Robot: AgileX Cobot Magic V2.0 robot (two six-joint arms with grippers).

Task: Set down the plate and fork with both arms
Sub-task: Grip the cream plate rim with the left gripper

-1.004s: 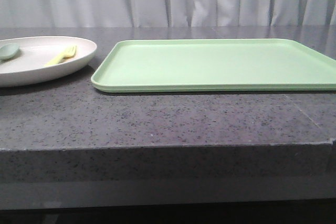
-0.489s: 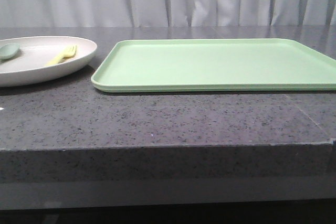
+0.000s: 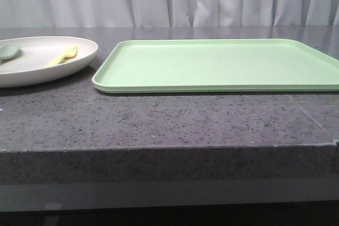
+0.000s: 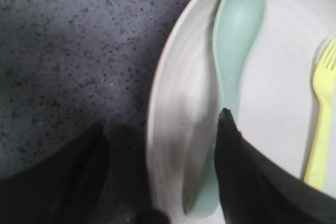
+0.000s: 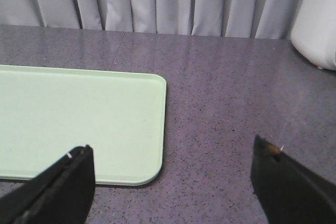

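The cream-white plate [image 3: 32, 72] sits at the far left of the counter, and it also shows in the left wrist view [image 4: 173, 119]. On it lie the pale-yellow fork [image 3: 63, 55], also seen in the left wrist view [image 4: 321, 129], and a sage-green spoon [image 3: 9, 51] [image 4: 236, 40]. My left gripper [image 4: 160, 129] is open and straddles the plate's rim: one finger is over the counter, the other over the spoon's handle inside the plate. My right gripper [image 5: 170, 153] is open and empty, above the counter by a corner of the green tray. Neither arm shows in the front view.
A flat light-green tray [image 3: 222, 64] lies on the grey speckled counter to the right of the plate; its corner shows in the right wrist view [image 5: 79, 124]. A white appliance [image 5: 317, 22] stands on the counter beyond the tray. Curtains hang behind.
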